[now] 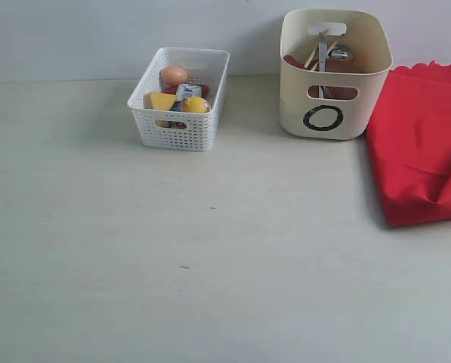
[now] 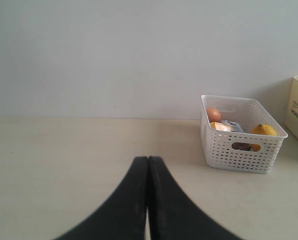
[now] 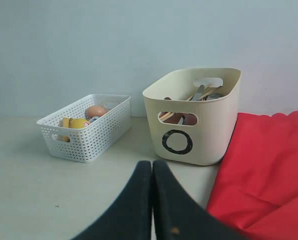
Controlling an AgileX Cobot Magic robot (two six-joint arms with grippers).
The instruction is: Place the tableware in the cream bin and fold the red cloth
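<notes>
The left gripper (image 2: 148, 200) and right gripper (image 3: 152, 200) are held well above the pale tabletop (image 1: 210, 265), jaws pressed together, empty; a plain wall (image 1: 97, 30) is seen behind.

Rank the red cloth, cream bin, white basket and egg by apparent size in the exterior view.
Largest: red cloth and cream bin look alike; the cloth runs off frame, so unranked.
Next: white basket.
Smallest: egg.

Ahead of black right gripper (image 3: 151, 163): cream bin (image 3: 203, 125) with black "O" mark (image 3: 177, 142); plain bright red cloth (image 3: 263, 170); white perforated basket (image 3: 89, 134).
</notes>
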